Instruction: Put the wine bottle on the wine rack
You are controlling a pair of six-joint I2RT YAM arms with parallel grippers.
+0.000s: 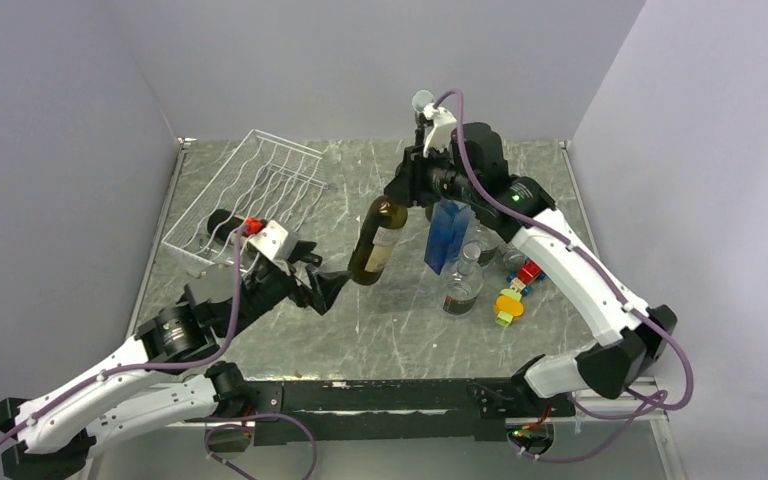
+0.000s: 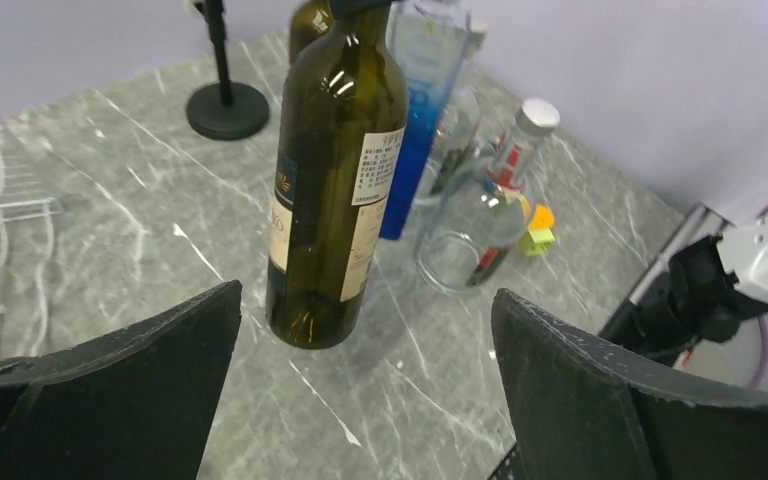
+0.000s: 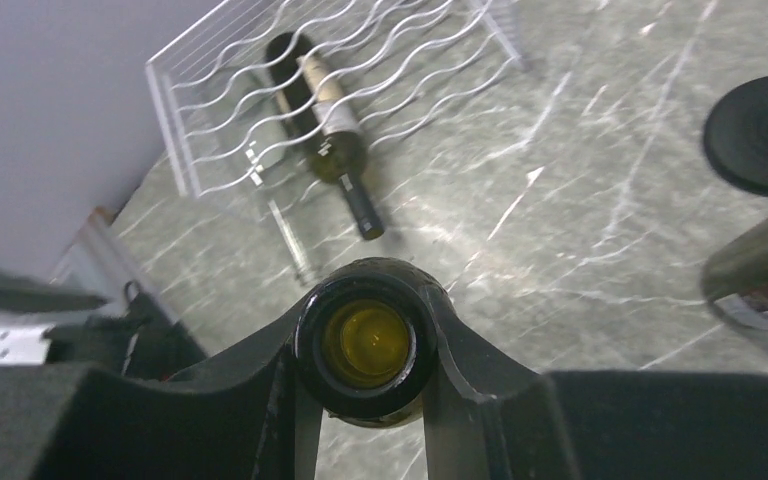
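olive-green glass wine bottle (image 1: 378, 243) hangs near upright in the air over mid bench (image 1: 360, 330), its neck clamped in the right end effector (image 3: 365, 345). the left end effector (image 1: 335, 283) gapes wide and empty, facing the bottle's body just short of it. the wine rack (image 1: 270, 170) sits at the far left corner, nearer the left arm.

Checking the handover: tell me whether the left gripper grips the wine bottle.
No, the left gripper stands wide open, short of the wine bottle.

Far left, wine rack (image 1: 272, 165) with second bottle (image 3: 324, 112) on it; wine bottle (image 1: 378, 240) mid-table, third bottle (image 1: 463, 282) rightward.
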